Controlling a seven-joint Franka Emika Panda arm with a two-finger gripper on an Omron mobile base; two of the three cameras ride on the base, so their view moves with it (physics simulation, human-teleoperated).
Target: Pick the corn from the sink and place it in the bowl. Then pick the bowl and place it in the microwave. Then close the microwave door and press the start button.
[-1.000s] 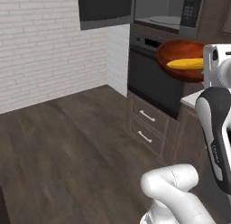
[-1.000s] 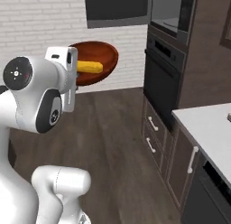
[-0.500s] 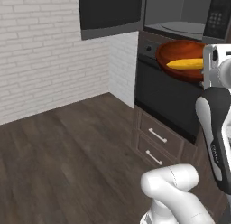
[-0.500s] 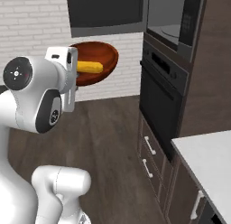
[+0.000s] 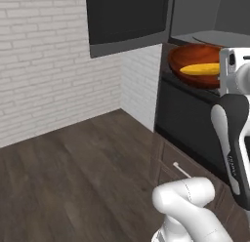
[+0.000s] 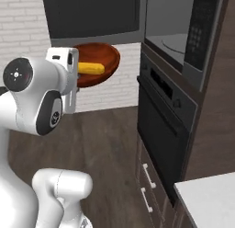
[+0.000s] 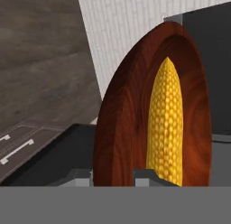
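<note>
My gripper [image 7: 113, 178] is shut on the near rim of the reddish-brown bowl [image 7: 122, 123], one fingertip on each side of it. The yellow corn [image 7: 167, 123] lies inside the bowl. In the right base view I hold the bowl [image 6: 102, 58] with the corn [image 6: 91, 68] high, left of the microwave [image 6: 170, 25], level with the top of the oven. The microwave door [image 6: 92, 13] stands swung open, above and behind the bowl. From the left base view the bowl [image 5: 194, 60] and corn [image 5: 200, 69] hang just below the open cavity [image 5: 215, 16]. The sink is out of view.
A black oven [image 6: 160, 126] sits under the microwave, with drawers [image 6: 147, 195] below it. The microwave's keypad [image 6: 202, 25] is right of the cavity. A white countertop corner [image 6: 206, 199] lies at the lower right. White brick wall [image 5: 53, 65] and dark wood floor [image 5: 83, 177] lie to the left.
The whole picture has shifted: the base has moved, so the microwave, its door and the oven appear nearer and larger. The bowl with the corn stays in my grip as before.
</note>
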